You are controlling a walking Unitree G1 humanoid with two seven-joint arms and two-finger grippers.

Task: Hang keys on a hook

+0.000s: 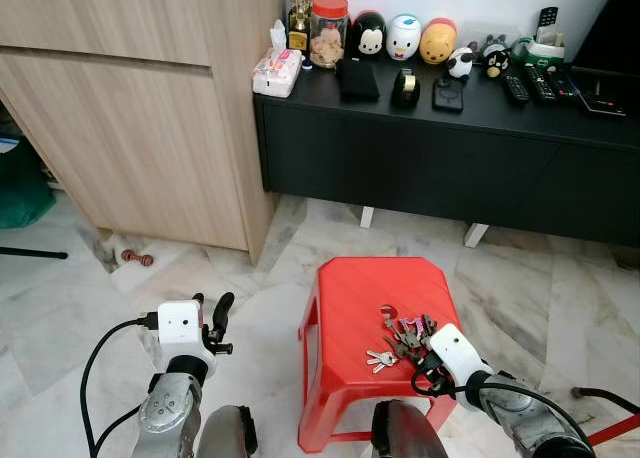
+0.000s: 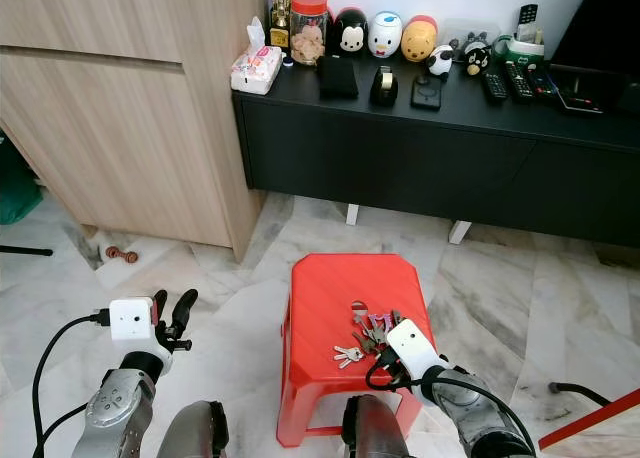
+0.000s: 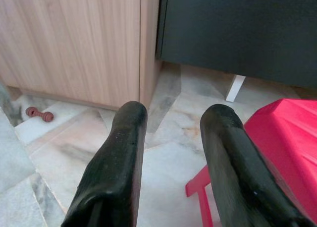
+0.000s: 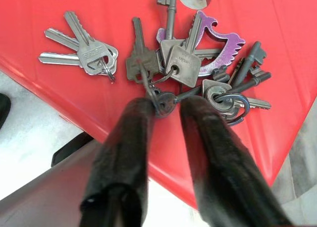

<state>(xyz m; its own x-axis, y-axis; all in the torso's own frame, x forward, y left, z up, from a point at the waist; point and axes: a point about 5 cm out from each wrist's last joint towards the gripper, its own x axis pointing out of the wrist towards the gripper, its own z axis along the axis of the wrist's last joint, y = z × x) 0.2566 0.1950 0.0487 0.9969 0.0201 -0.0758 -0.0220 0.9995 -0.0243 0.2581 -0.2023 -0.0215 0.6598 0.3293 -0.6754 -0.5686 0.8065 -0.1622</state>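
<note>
A pale wooden cabinet [image 1: 120, 108] fills the robot's left side, and beside it a long black sideboard [image 1: 450, 168] runs along the wall above a marble floor [image 1: 560, 298]. On the sideboard top stand a white tissue pack [image 1: 277, 72] with pink print too small to read, a trophy [image 1: 298, 13], a red-lidded jar [image 1: 327, 32], three round cartoon figures [image 1: 405, 37], a small panda figure [image 1: 460, 61], a black pouch [image 1: 358, 80], a tape dispenser [image 1: 405, 86] and several remote controls [image 1: 528, 83]. In front of the robot stands a red plastic stool [image 1: 360, 308], and the keys [image 4: 193, 68] lie in a loose bunch on its seat, toward the near right corner, with a purple bottle-opener fob [image 4: 218, 41] among them and a smaller set of three silver keys [image 4: 84, 51] lying just apart; stamped lettering shows on the key heads but is too fine to read. The right gripper [image 4: 163, 105] reaches over the stool's near edge, its two black fingers [image 4: 131, 138] set narrowly apart on either side of a dark ring at the near end of the bunch, not closed on it. The left gripper [image 3: 171, 120] hovers over the floor left of the stool, fingers moderately spread and holding nothing. A small red dumbbell-shaped object [image 1: 137, 258] lies on the floor at the cabinet's foot.
</note>
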